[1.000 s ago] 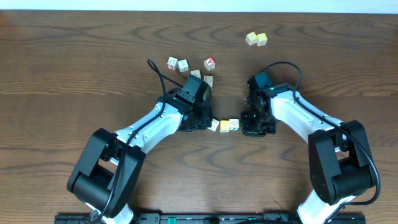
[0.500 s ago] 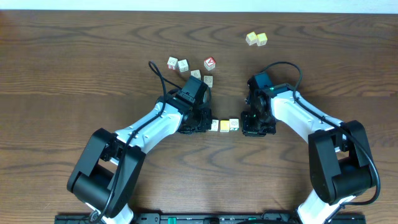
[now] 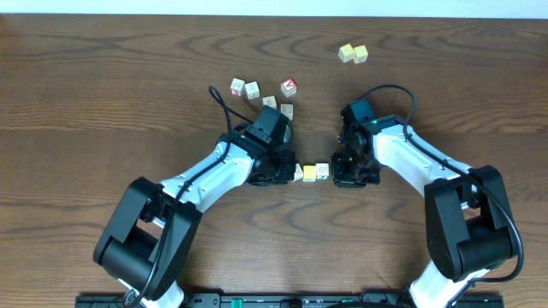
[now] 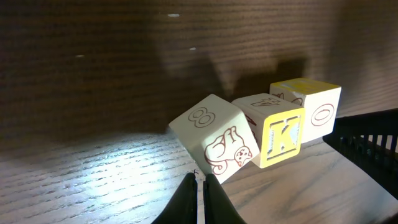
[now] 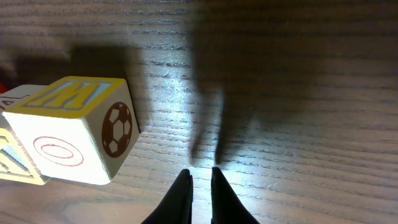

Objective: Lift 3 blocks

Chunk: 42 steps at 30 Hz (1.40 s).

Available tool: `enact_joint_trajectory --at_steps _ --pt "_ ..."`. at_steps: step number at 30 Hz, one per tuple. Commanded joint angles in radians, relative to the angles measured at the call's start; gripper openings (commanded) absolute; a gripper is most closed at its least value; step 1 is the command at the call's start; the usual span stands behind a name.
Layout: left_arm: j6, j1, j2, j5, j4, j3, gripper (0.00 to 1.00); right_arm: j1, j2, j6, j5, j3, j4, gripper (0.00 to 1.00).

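Nearest you, both arm bases sit at the near table [image 3: 77, 171] edge, with bare wood on either side; the left arm [image 3: 201, 175] slants up and right, the right arm [image 3: 419, 162] slants up and left, and both wrists are pitched down at mid-table, facing each other. The left gripper [image 4: 198, 182] has its fingers pressed together with nothing between them, tips low to the wood, right at the lower corner of the whitish 8 cube [image 4: 214, 143], which is turned corner-on to the tips; can't tell if it's touching. The right gripper [image 5: 200, 173] shows only a thin slit between its fingers, nothing pinched, tips over bare wood. The O cube [image 5: 74, 130], with its yellow M side and ball face, sits off to the left of those tips and apart from them. The three task cubes lie in a short row between the two grippers: 8 cube at the left gripper, yellow K cube [image 4: 280, 134] against it in the middle, O cube on the right gripper's side. There is little room around the row, since the grippers box it in at both ends. Beyond the left wrist, the red-faced cube [image 3: 289, 86] and its whitish neighbours [image 3: 252, 89] sit close. Well beyond, near the far edge, is the pale yellow pair [image 3: 353, 54], with open wood around it
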<state>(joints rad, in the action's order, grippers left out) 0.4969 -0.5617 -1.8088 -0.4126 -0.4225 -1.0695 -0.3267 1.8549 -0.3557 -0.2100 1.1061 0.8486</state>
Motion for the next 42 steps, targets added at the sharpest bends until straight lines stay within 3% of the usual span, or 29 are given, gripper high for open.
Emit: enact_joint_trajectory --at_steps 1,10,20,42 --pt "-0.012 0.006 -0.01 0.042 -0.003 0.0 0.07 -0.014 -0.004 -0.007 0.003 0.018 0.0 0.09" --pt "-0.013 0.056 -0.009 0.122 -0.005 0.0 0.07 -0.014 -0.004 -0.011 0.003 0.018 -0.038 0.09" --pt "-0.014 0.055 -0.01 0.137 0.148 0.001 0.07 -0.014 -0.004 -0.018 0.003 0.018 -0.048 0.09" --pt "-0.014 -0.031 -0.05 0.115 0.109 0.021 0.07 -0.014 -0.004 -0.018 0.003 0.018 -0.041 0.08"
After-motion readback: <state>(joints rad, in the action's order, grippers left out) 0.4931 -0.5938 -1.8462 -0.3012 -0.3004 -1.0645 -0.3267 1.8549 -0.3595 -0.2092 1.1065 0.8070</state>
